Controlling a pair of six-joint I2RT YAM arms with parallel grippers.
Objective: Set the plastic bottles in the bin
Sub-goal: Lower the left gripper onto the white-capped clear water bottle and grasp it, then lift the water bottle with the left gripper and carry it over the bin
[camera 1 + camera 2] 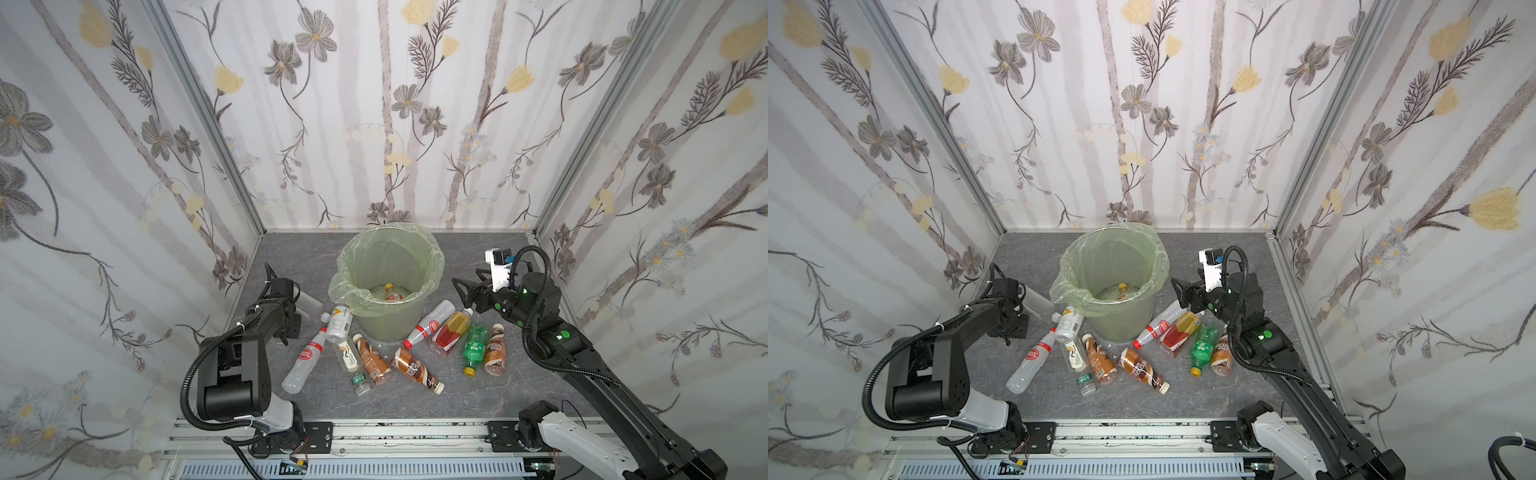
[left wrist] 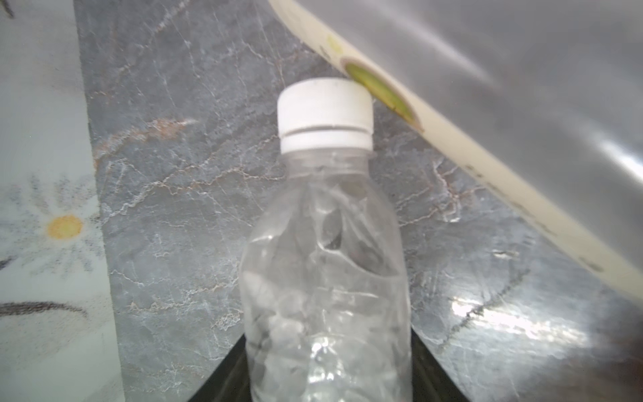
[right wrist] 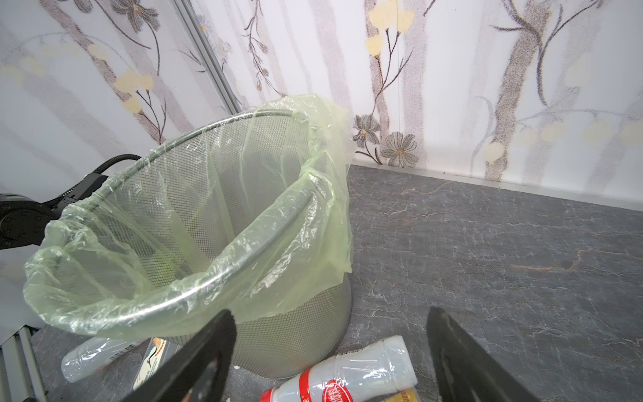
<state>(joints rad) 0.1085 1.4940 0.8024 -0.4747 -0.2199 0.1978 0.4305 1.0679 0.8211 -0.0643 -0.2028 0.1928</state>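
Left wrist view: left gripper (image 2: 328, 379) is closing on a clear bottle (image 2: 323, 243), crumpled and white-capped, left of the bin and outside it.
Bin (image 1: 432, 254): is holding at least one yellow-capped bottle (image 1: 389, 291).
Loose bottles: about ten are lying on the table (image 1: 457, 407) around the bin's front, a green bottle (image 1: 473, 345) among them.
Right gripper (image 1: 464, 286): is hovering empty, jaws spread, above a red-label bottle (image 1: 428, 326).
Progress: judging barely begun; nearly all are waiting.

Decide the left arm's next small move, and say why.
Probably finish the grip and lift the clear bottle straight up a little: the left gripper is still closing on its dented body, its cap sits by the white bottle, and the nearby bin is tall.
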